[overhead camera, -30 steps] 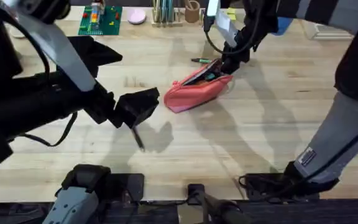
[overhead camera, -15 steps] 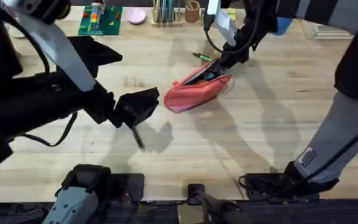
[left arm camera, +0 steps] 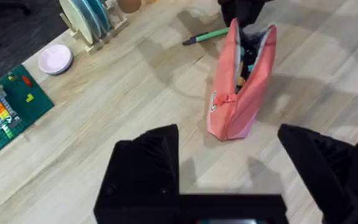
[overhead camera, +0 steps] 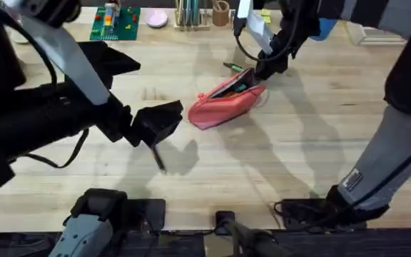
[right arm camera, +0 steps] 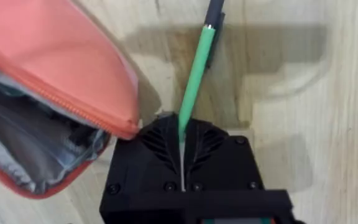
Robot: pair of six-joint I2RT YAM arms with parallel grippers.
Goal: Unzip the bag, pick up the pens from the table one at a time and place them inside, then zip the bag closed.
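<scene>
The salmon-pink bag (overhead camera: 227, 103) lies unzipped in the middle of the table (overhead camera: 312, 143), its mouth gaping with dark contents inside (left arm camera: 247, 53). My right gripper (overhead camera: 264, 70) is at the bag's far right end, shut on the light green pen (overhead camera: 231, 66). In the right wrist view the pen (right arm camera: 194, 74) sticks out from between the fingers (right arm camera: 182, 134), its dark tip pointing away, beside the bag's open zipper edge (right arm camera: 61, 68). My left gripper (overhead camera: 164, 120) hovers open to the left of the bag (left arm camera: 238, 93), holding nothing.
Along the far edge stand a green brick baseplate (overhead camera: 116, 21), a pink disc (overhead camera: 157, 19), a wooden rack with teal sticks (overhead camera: 188, 14) and a small cup (overhead camera: 221, 13). Bare tabletop lies in front of and to the right of the bag.
The right gripper has closed on the green pen, whose free end now points up and left. The left arm and the bag have stayed put.
</scene>
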